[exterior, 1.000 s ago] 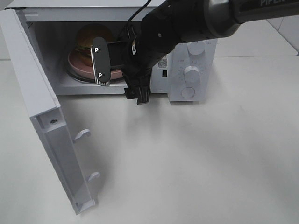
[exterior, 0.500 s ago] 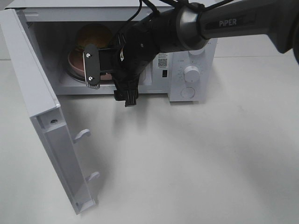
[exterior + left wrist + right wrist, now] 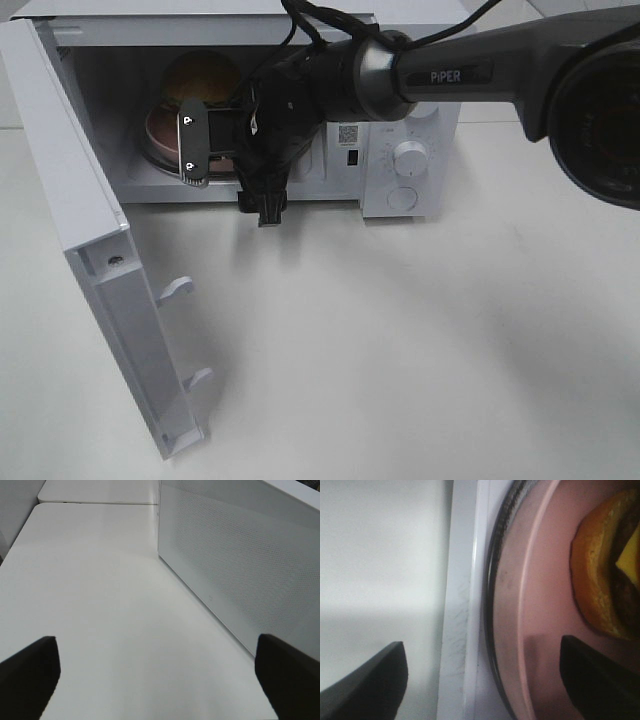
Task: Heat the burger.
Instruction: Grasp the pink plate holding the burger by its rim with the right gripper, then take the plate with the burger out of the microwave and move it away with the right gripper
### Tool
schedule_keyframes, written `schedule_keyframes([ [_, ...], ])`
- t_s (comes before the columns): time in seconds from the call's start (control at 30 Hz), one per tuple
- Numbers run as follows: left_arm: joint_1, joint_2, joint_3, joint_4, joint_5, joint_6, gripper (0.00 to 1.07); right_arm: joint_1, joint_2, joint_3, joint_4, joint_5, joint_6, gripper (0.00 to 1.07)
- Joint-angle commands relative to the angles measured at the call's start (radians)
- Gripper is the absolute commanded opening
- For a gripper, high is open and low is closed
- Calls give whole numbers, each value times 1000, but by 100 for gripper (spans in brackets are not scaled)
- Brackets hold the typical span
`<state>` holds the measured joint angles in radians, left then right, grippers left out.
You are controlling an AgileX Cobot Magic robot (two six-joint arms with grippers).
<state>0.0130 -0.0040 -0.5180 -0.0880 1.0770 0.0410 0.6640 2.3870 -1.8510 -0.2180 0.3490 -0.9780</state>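
Jaws spread wide on the right gripper [image 3: 481, 655], clamped on nothing; straddles the front rim of the pink plate [image 3: 540, 605], one finger over the plate, the other out over the white sill. Jaws likewise released on the left gripper [image 3: 155, 655], empty, hovering above bare table beside a white perforated panel [image 3: 240, 565].

Burger [image 3: 200, 75] inside the microwave [image 3: 400, 110], toward the back of the cavity, resting on the plate. From above, a shiny golden-brown domed bun. From the right wrist, an orange-brown bun edge, dark filling and a sliver of yellow. Under the plate, a dark-rimmed turntable [image 3: 492, 580].

Door [image 3: 90, 230] swung open to the left, with two white hooks [image 3: 175, 290] on its inner face. Two round knobs [image 3: 409, 157] on the control panel to the right of the cavity.

Table [image 3: 420, 360] matte white, lit evenly, with soft shadows under the arm. Beyond a seam in the left wrist view, a second white surface [image 3: 100, 490] butted against it.
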Motion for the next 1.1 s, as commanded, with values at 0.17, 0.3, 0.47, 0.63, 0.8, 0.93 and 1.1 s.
schedule_keyframes([
  [0.17,4,-8,3,-2,-9,1,98,-20,15,-14,16,3,6,75],
  [0.3,4,-8,3,-2,-9,1,98,-22,25,-16,18,4,6,75],
  [0.47,4,-8,3,-2,-9,1,98,-30,27,-17,19,5,6,70],
  [0.63,4,-8,3,-2,-9,1,98,-30,25,-18,18,10,6,34],
  [0.8,4,-8,3,-1,-9,2,98,-18,9,-18,19,67,2,0],
  [0.93,4,-8,3,-1,-9,2,98,-6,-2,-18,29,119,-47,0],
  [1.1,4,-8,3,-1,-9,2,98,5,-12,-18,53,155,-88,0],
])
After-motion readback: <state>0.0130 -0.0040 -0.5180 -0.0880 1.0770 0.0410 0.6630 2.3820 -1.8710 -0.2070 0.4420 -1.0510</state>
